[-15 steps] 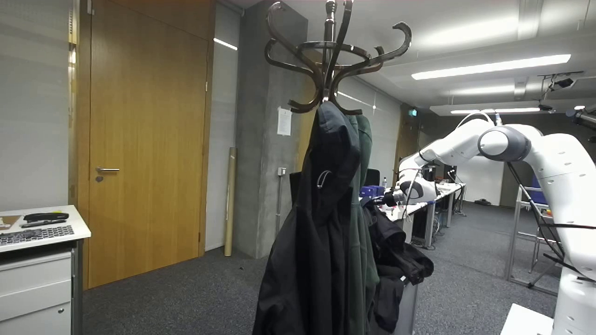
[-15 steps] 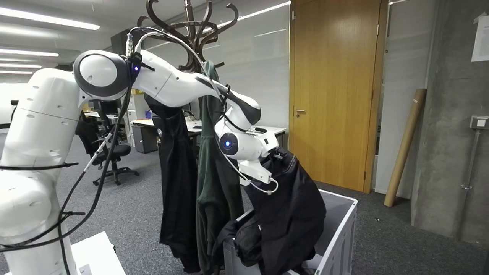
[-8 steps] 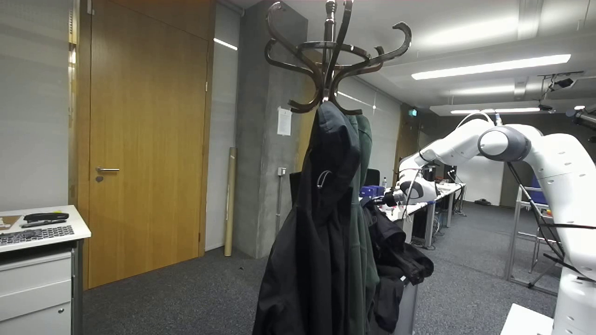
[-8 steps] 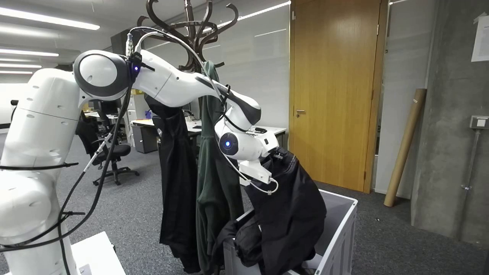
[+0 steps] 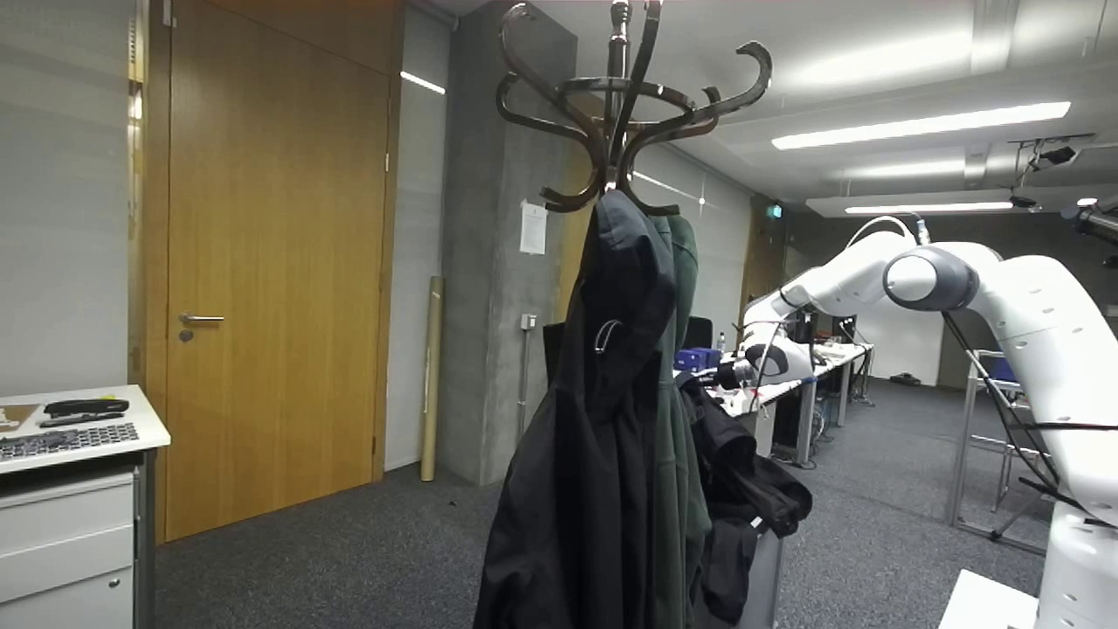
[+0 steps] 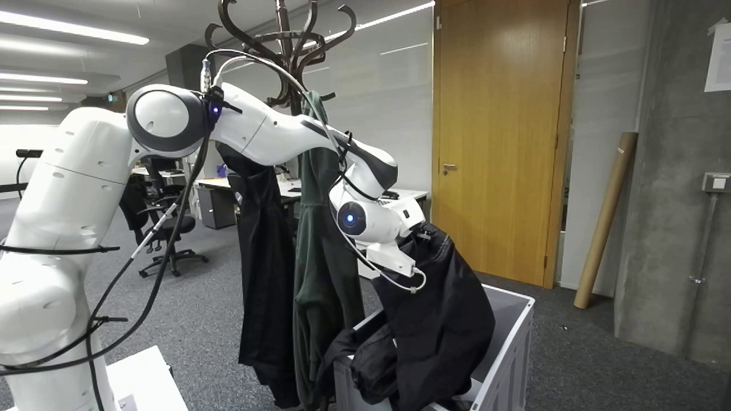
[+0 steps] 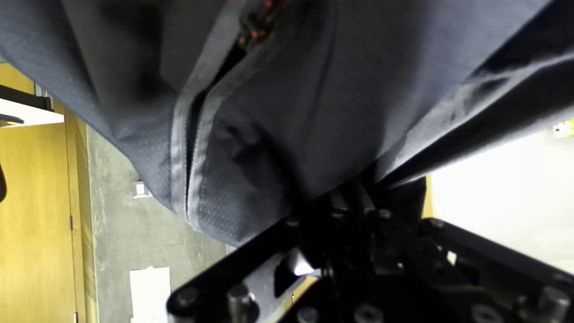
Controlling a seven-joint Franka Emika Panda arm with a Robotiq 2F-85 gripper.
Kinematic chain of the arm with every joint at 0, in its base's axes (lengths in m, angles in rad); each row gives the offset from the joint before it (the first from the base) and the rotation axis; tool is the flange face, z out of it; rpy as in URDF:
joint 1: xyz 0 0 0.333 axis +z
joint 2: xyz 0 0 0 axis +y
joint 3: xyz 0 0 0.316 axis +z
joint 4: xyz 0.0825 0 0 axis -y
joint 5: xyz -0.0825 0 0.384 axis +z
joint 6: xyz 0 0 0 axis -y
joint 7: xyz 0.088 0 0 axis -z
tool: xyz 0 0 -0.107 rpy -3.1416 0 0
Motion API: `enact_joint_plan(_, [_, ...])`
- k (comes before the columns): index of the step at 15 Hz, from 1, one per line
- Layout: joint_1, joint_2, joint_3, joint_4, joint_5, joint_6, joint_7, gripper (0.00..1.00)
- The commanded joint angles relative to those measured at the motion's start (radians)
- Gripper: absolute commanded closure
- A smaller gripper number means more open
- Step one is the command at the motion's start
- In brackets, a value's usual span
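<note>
My gripper (image 7: 352, 204) is shut on a black jacket (image 7: 291, 116), whose folds and zip fill the upper wrist view. In an exterior view, the gripper (image 6: 422, 233) pinches the top of the jacket (image 6: 445, 308). The jacket hangs into and over the edge of a grey crate (image 6: 508, 359). Part of it is bunched over the crate's near-left edge. In an exterior view, the gripper (image 5: 725, 376) shows behind hanging coats, with the jacket (image 5: 751, 480) below it. The fingertips are dark and partly hidden by cloth.
A dark wooden coat stand (image 5: 617, 122) stands beside the crate, also in an exterior view (image 6: 285, 57). A black coat (image 6: 262, 268) and a green garment (image 6: 320, 245) hang on it. A wooden door (image 6: 497, 142), a cardboard tube (image 6: 605, 222) and desks (image 5: 821, 358) stand around.
The arm has shifted slightly forward and down over the last half second. The held jacket has moved a little with it towards the crate's inside. The hanging coats have not moved.
</note>
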Motion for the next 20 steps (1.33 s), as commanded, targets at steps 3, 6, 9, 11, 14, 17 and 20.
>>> enact_joint_plan(3, [-0.002, 0.104, 0.002, 0.202, -0.016, -0.045, -0.014, 0.98])
enact_joint_plan(6, [-0.001, 0.174, 0.008, 0.285, -0.025, -0.061, -0.006, 0.98])
enact_joint_plan(9, [-0.001, 0.230, 0.009, 0.342, -0.033, -0.084, -0.007, 0.98])
enact_joint_plan(11, [-0.002, 0.246, 0.010, 0.354, -0.034, -0.102, -0.008, 0.98])
enact_joint_plan(14, [-0.004, 0.252, 0.008, 0.354, -0.035, -0.128, -0.009, 0.59])
enact_joint_plan(17, [-0.036, 0.235, 0.049, 0.356, -0.047, -0.132, -0.024, 0.36])
enact_joint_plan(20, [-0.040, 0.221, 0.056, 0.352, -0.050, -0.151, -0.042, 0.15])
